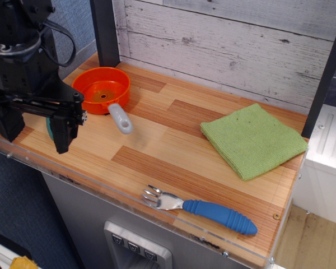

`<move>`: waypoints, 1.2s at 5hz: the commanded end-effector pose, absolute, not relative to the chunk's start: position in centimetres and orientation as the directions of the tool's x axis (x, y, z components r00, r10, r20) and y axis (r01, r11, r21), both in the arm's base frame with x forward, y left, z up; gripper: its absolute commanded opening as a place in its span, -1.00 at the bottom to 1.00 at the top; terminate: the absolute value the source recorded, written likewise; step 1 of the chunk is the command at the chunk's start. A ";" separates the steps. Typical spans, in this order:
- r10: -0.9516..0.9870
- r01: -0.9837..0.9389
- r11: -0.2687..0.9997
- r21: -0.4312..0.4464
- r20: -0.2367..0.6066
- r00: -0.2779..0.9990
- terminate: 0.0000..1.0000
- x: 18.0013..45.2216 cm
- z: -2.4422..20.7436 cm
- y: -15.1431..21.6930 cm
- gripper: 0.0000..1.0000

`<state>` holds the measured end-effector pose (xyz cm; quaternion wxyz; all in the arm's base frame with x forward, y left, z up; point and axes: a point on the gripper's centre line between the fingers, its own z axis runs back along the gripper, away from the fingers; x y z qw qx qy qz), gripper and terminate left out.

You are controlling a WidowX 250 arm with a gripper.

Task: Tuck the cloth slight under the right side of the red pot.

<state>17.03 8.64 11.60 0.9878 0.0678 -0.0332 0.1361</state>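
Note:
The red pot point(102, 89) is a shallow orange-red pan at the back left of the wooden table, its light-grey handle point(121, 118) pointing toward the front. The light-green cloth point(252, 140) lies flat and folded at the right side, far from the pot and not touching it. My black gripper point(38, 130) hangs over the table's front-left corner, left of and in front of the pot. Its jaws stand wide apart, with one finger point(62, 133) plainly visible. It holds nothing.
A small teal toy point(48, 126) peeks out behind the gripper finger. A fork with a blue handle point(213, 213) lies near the front edge. A clear acrylic lip point(157, 208) runs along the front. A plank wall point(224, 45) closes the back.

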 end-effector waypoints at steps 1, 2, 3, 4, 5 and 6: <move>0.264 -0.273 0.954 0.125 0.084 0.961 -1.00 17.0 11.6 8.6 1.00; 0.133 -0.143 0.986 0.089 0.110 0.985 -1.00 19.7 12.2 6.2 1.00; 0.047 -0.058 0.995 0.077 0.128 0.991 -1.00 22.5 12.3 3.5 1.00; -0.074 0.061 0.994 0.089 0.150 0.986 -1.00 25.9 11.7 0.1 1.00; -0.214 0.199 0.975 0.094 0.190 0.958 -1.00 29.0 11.1 -2.9 1.00; -0.333 0.317 0.942 0.107 0.212 0.919 -1.00 31.5 9.7 -4.6 1.00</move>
